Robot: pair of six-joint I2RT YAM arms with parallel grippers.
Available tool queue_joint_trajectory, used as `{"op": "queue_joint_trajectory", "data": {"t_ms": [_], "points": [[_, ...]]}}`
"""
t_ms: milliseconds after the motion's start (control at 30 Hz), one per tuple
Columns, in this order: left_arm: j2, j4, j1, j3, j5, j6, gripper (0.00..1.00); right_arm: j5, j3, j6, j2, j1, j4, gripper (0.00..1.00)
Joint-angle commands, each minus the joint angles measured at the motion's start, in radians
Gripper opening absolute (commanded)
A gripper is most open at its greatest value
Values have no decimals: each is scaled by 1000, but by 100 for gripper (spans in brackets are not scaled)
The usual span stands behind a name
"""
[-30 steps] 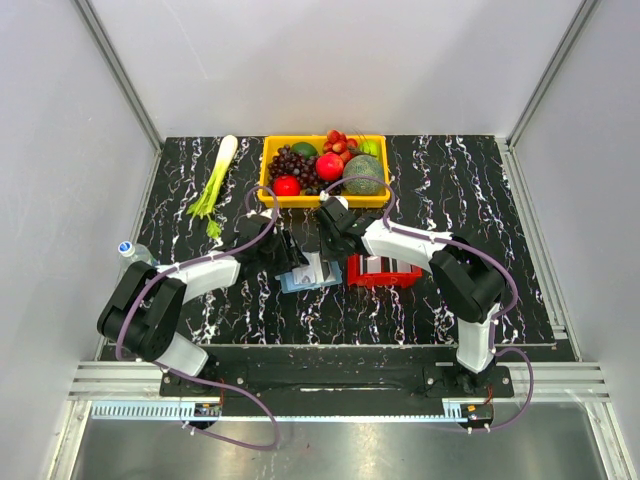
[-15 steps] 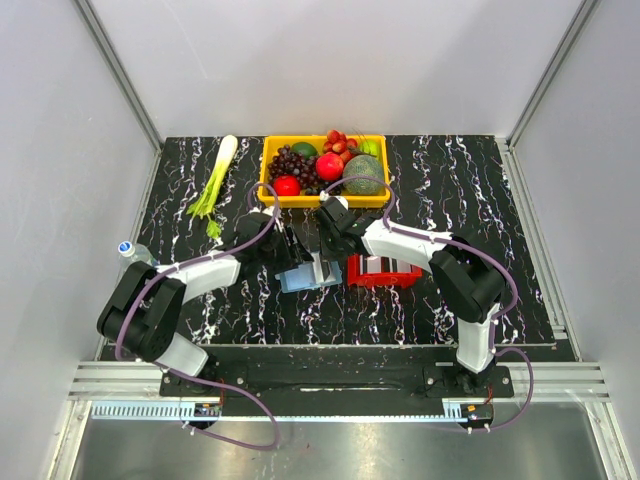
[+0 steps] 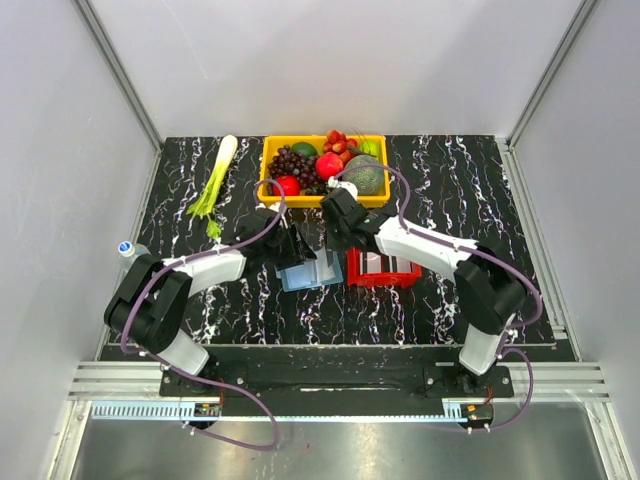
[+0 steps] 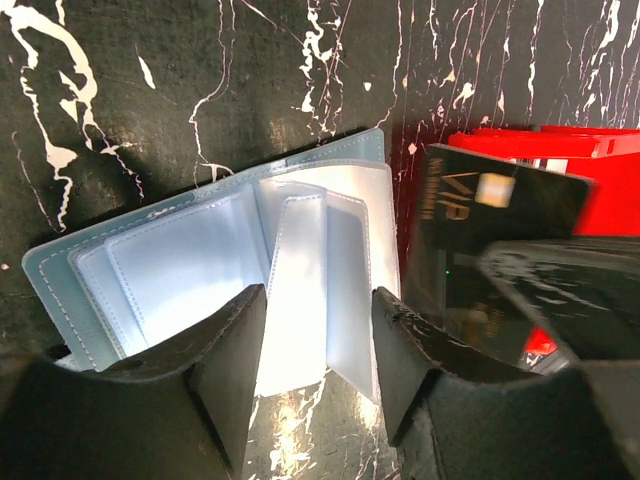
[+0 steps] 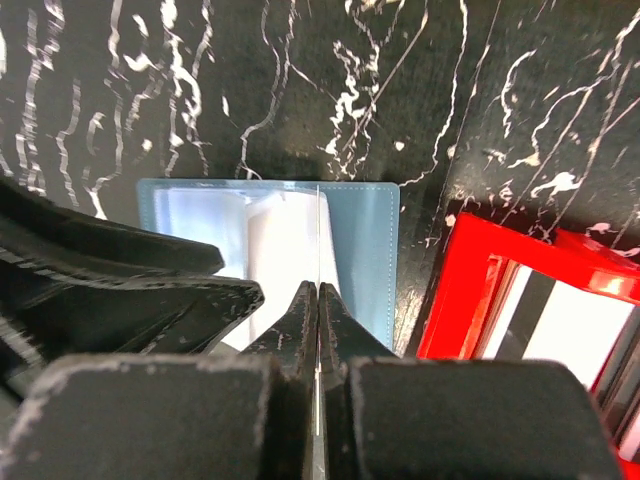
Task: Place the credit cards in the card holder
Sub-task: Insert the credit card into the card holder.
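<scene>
The blue card holder (image 3: 306,275) lies open on the black marbled table, its clear pockets fanned out (image 4: 180,260). My left gripper (image 4: 320,330) hovers over its near edge, open, with one pocket flap (image 4: 300,290) showing between the fingers. My right gripper (image 5: 318,295) is shut on a dark credit card (image 4: 500,215). That card shows edge-on as a thin line (image 5: 317,230) standing over the holder's (image 5: 360,240) pockets. More credit cards (image 5: 570,340) lie in the red tray (image 3: 385,270) right of the holder.
A yellow basket (image 3: 268,165) of fruit stands just behind both grippers. A leek (image 3: 215,180) lies at the back left, and a bottle (image 3: 128,248) stands at the table's left edge. The red tray's wall (image 5: 470,290) sits close beside the holder.
The right arm has swung its elbow to the right and its gripper has shifted slightly back over the holder. The left jaws have narrowed a little.
</scene>
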Motion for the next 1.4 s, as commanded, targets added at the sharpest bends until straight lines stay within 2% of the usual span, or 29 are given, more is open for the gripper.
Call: {"op": "queue_joint_trajectory", "data": {"t_ms": [0, 200, 300, 733, 1100, 1300, 1367], "points": [[6, -4, -13, 30, -22, 29, 48, 57, 14, -8, -100, -11, 8, 0], [40, 0, -32, 59, -3, 32, 47, 8, 15, -2, -104, -11, 3, 0], [40, 9, -44, 67, 4, 42, 53, -5, 3, 7, -112, -12, 6, 0], [-11, 79, -48, 26, 21, 20, 57, -29, -38, 84, -103, -11, 60, 0], [-25, 69, -48, 23, 21, 25, 51, -25, -43, 78, -106, -12, 65, 0], [-24, -8, -48, 24, -31, 43, 35, -72, -42, 87, -59, -11, 71, 0], [-43, -28, -47, 20, -64, 60, 33, -92, -51, 96, -51, -12, 97, 0]]}}
